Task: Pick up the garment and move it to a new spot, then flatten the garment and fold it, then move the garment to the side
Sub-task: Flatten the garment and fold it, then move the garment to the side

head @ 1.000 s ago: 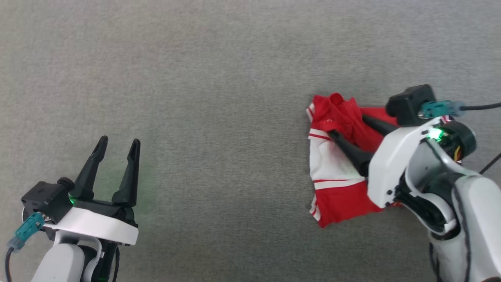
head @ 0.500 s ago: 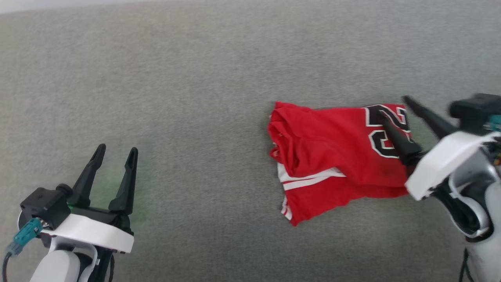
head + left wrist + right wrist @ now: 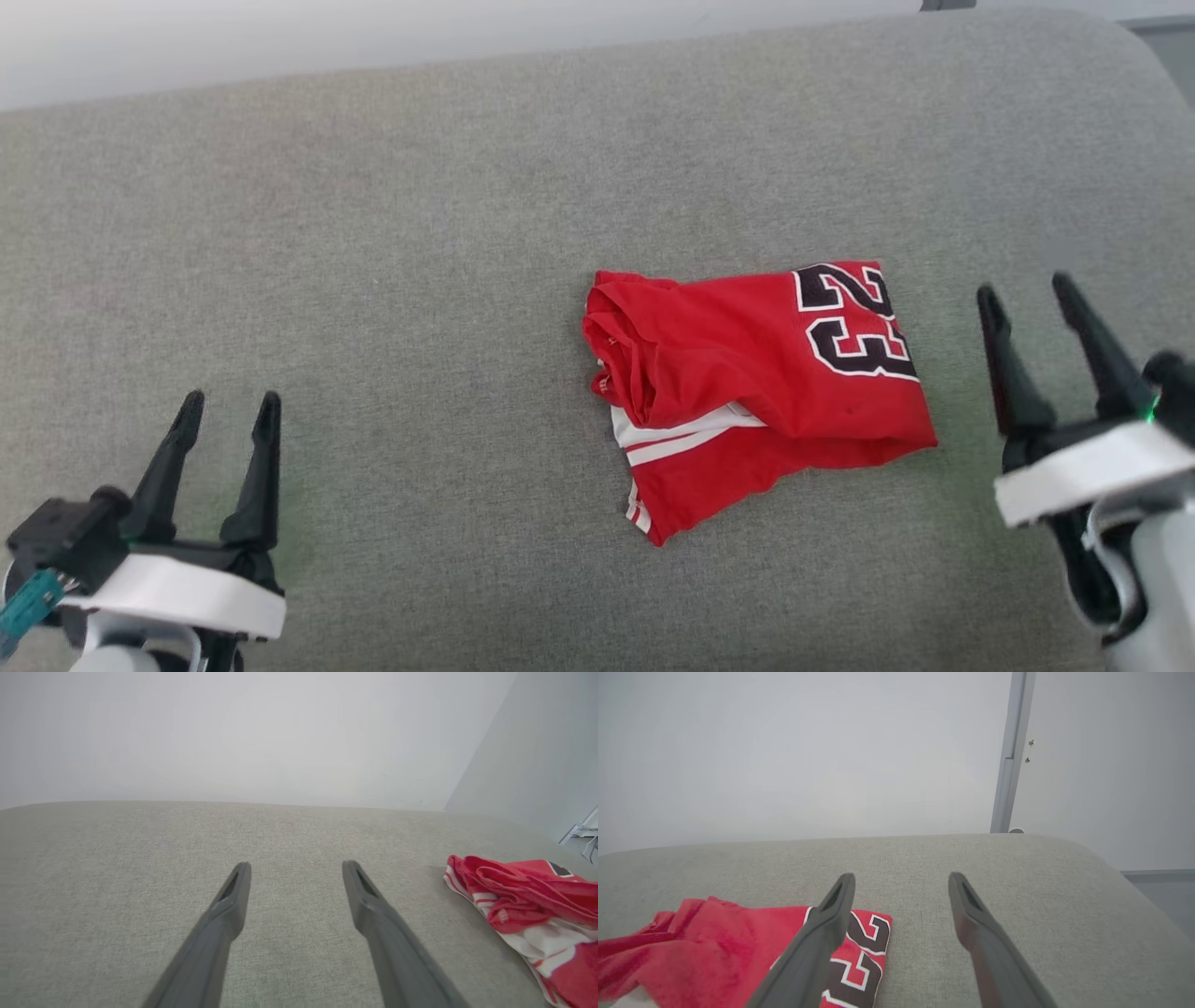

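The garment (image 3: pixel 747 383) is a red shirt with a black "23" and white striped trim, lying folded in a compact bundle on the grey cushion, right of centre. It also lies at the right edge of the left wrist view, garment (image 3: pixel 523 905), and at the lower left of the right wrist view, garment (image 3: pixel 714 947). My right gripper (image 3: pixel 1025 291) stands open just right of the shirt, clear of it, nothing between its fingers. Far to the left my left gripper (image 3: pixel 229 408) is open and holds nothing.
The grey fabric cushion (image 3: pixel 373 280) spreads wide around the shirt; its back edge meets a pale wall (image 3: pixel 280 37). The cushion's rounded right corner (image 3: pixel 1120 56) drops off beside a grey vertical post (image 3: pixel 1011 756).
My right gripper has come off the shirt and drawn back to its right. The shirt still lies folded, now showing the number. The head camera has tilted up, shifting the whole picture.
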`<state>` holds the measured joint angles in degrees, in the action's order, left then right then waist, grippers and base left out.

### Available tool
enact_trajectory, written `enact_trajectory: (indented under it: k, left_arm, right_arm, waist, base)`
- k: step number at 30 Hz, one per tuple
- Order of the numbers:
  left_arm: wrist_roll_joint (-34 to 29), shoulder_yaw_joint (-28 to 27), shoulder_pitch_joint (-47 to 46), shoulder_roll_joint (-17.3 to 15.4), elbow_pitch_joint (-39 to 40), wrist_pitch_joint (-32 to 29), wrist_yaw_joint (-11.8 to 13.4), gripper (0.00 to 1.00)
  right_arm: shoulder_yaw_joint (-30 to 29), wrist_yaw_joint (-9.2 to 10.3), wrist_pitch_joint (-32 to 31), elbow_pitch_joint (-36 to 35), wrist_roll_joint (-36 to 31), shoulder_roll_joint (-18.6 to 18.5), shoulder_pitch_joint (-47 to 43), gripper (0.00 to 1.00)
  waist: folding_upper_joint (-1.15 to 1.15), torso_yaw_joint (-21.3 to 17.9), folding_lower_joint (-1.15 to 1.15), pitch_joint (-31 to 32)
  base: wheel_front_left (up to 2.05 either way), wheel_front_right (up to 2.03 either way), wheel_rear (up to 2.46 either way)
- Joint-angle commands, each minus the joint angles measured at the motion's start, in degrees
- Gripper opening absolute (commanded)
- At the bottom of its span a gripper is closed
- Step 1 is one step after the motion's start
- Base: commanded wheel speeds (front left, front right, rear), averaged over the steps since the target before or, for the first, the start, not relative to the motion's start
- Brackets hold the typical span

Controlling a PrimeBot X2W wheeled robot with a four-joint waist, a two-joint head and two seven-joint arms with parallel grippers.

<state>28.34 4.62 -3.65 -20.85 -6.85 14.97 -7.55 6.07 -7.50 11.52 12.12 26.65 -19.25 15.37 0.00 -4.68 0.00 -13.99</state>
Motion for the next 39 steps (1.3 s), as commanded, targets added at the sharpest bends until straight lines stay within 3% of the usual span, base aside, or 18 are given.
enact_trajectory:
  k: [1, 16, 27, 32, 39]
  left_arm:
    - [-0.3, -1.0, 1.1, 0.2, 0.4, 0.3, 0.1, 1.0]
    - [-2.5, -7.7, 9.9, 2.8, 5.8, 0.3, 0.1, 1.0]
    - [-2.9, -6.9, 7.9, 3.3, 6.4, 0.3, 0.1, 1.0]
    - [-2.6, -6.3, 6.1, 2.5, 7.0, 0.3, 0.1, 1.0]
    - [-1.7, -4.4, 2.1, 1.2, 7.2, 0.3, 0.1, 1.0]
  right_arm:
    - [0.0, 0.03, 1.1, 0.4, -0.7, 0.7, -1.1, 1.0]
    - [-3.9, 0.03, 2.8, -5.4, -4.3, 4.0, -10.7, 1.0]
    - [-5.0, 0.03, 0.3, -7.1, -4.5, 4.1, -10.5, 1.0]
    - [-2.7, 0.03, -7.2, -7.4, -5.6, 1.0, -6.7, 1.0]
    - [1.6, 0.05, -26.2, -10.5, -3.3, -6.1, -0.4, 1.0]
  waist:
    - [0.0, 0.0, 0.0, 0.5]
    - [0.0, 0.6, 0.0, 1.2]
    - [0.0, 2.0, 0.0, 0.4]
    - [0.0, 1.8, 0.0, -1.6]
    - [0.0, 2.4, 0.0, -6.3]
  base:
    - [0.0, 0.0, 0.0]
    - [0.0, 0.0, 0.0]
    - [0.0, 0.0, 0.0]
    - [0.0, 0.0, 0.0]
    - [0.0, 0.0, 0.0]
